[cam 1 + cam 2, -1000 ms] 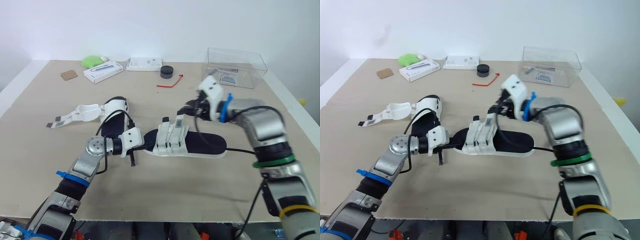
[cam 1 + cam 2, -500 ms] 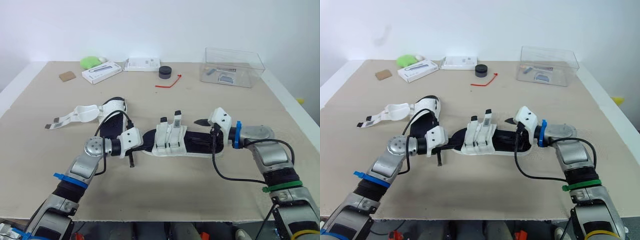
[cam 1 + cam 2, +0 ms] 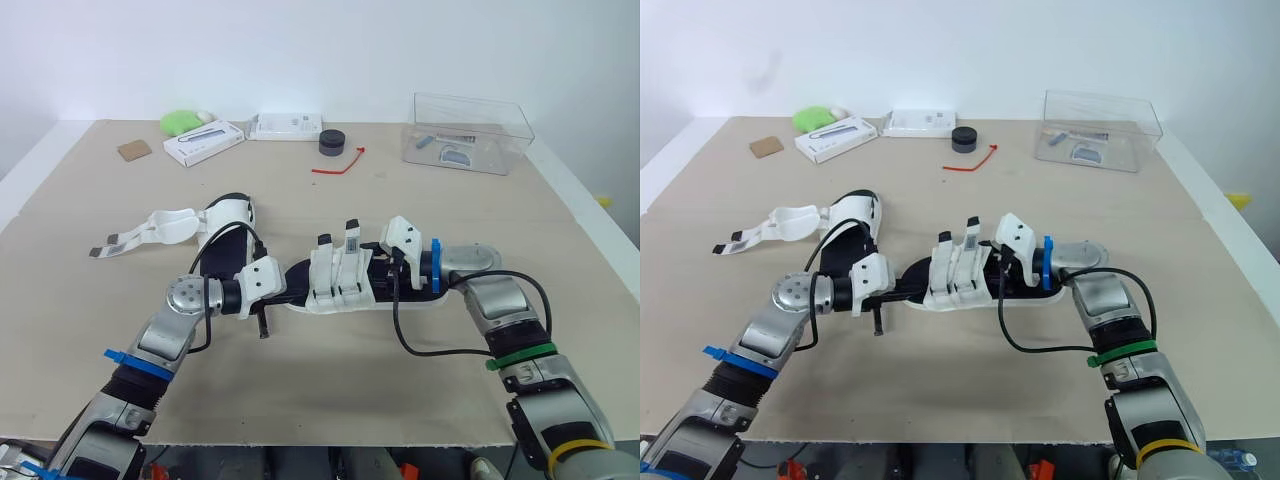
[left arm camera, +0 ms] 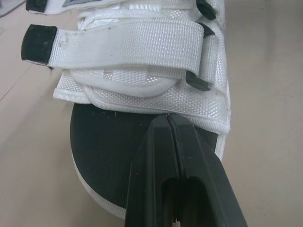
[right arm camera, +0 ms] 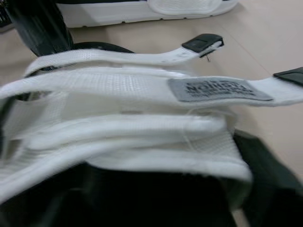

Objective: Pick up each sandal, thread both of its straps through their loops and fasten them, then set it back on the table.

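A sandal [image 3: 345,282] with a black sole and white straps lies mid-table, its two strap ends [image 3: 338,238] standing up. My left gripper [image 3: 268,300] is shut, its fingers [image 4: 170,156] pressed together over the toe end of the insole, just short of the front strap [image 4: 128,45]. My right gripper [image 3: 385,268] sits over the heel side, open, with the straps [image 5: 142,94] close in front of it. A second sandal [image 3: 226,232] lies behind to the left, its white straps [image 3: 150,230] spread loose on the table.
Along the far edge stand a clear plastic box [image 3: 468,133], a black round puck [image 3: 333,143], a red cord [image 3: 338,165], two white boxes [image 3: 206,142] [image 3: 287,126], a green object [image 3: 183,122] and a brown card [image 3: 138,150].
My right arm came down from above the straps, swung out past the heel, then moved in along the sole to the straps. The left gripper and both sandals stayed put.
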Available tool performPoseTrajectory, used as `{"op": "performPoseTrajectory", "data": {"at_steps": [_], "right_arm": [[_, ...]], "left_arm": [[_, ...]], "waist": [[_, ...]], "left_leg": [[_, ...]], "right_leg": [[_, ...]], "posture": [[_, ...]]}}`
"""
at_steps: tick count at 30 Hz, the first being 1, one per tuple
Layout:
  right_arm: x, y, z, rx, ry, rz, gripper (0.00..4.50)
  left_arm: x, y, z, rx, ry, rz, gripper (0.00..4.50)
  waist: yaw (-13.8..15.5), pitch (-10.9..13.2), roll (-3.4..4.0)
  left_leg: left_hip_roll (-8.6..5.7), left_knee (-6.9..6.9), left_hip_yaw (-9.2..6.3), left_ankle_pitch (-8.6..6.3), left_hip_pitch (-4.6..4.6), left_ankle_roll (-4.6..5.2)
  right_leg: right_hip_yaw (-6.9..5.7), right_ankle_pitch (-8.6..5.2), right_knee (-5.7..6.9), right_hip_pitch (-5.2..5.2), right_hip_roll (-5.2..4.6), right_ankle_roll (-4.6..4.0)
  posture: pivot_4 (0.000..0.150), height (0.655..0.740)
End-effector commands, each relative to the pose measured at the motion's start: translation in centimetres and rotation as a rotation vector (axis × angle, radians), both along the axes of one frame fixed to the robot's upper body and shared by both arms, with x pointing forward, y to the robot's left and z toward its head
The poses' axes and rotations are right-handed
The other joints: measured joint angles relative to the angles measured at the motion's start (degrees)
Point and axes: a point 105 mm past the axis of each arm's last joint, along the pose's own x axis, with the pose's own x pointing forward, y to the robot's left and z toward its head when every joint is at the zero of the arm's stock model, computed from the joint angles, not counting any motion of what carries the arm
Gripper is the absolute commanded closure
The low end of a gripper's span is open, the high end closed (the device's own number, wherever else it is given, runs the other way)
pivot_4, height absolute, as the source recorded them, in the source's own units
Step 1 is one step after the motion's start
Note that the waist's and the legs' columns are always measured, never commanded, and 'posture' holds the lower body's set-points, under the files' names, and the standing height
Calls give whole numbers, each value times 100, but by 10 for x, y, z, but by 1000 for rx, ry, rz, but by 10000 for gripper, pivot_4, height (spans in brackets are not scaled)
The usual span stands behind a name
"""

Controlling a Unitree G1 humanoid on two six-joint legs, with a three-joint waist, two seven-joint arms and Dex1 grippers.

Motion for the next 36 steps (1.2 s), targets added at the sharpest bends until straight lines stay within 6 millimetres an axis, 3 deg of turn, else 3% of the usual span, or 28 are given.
{"op": "performPoseTrajectory", "data": {"at_steps": [1,4,5,8,11,15,19,26,30,36], "right_arm": [[-4,1,9,29,-12,28,26669],[-8,1,9,39,-5,38,40964],[-10,2,9,41,-3,41,43417],[-8,0,12,54,-20,6,43417],[-6,-10,24,115,-50,-105,43417],[5,-37,49,280,-55,-365,43417],[4,-60,61,393,-78,-604,43417],[-9,-98,44,391,-159,-1083,43417],[-6,-118,36,408,-158,-1355,43417],[11,-137,30,453,-134,-1570,43417]], "left_arm": [[-6,1,9,-52,3,-21,45000],[-9,1,15,-94,8,-39,45000],[-10,1,16,-99,9,-43,45000],[-7,3,20,-105,3,-44,45000],[-2,6,38,-174,-13,-35,45000],[-4,12,64,-319,-9,-10,45000],[-12,13,82,-449,-6,36,45000],[-28,1,73,-446,19,78,45000],[-27,-6,70,-436,16,95,45000],[-26,-10,68,-419,7,93,45000]], "waist": [[0,0,0],[-2,1,1],[-2,1,1],[-2,2,1],[1,3,0],[3,6,1],[7,7,3],[1,7,4],[-3,8,5],[-16,8,5]], "left_leg": [[0,0,-1,0,0,0],[1,0,-1,0,0,0],[1,0,-1,0,-2,0],[1,3,-1,0,-1,-1],[1,7,-3,1,-4,-2],[1,11,-4,2,-11,-3],[0,12,-9,0,-21,-8],[3,9,-14,-1,-20,-25],[-2,11,-4,17,-15,-37],[-1,12,2,33,-9,-42]], "right_leg": [[0,0,0,0,1,0],[0,0,1,-1,0,-2],[0,0,2,-2,0,-2],[0,1,4,-2,1,-4],[-1,2,7,-2,1,-3],[-1,3,9,-5,-1,-2],[3,5,7,-9,-13,1],[6,1,10,-12,-14,-4],[6,10,11,-11,3,5],[9,22,12,-10,12,9]], "posture": [[1500,7400],[1500,7400],[1500,7400],[1500,7400],[1500,7400],[1500,7400],[1500,7400],[1500,7400],[1500,7400],[1500,7400]]}}
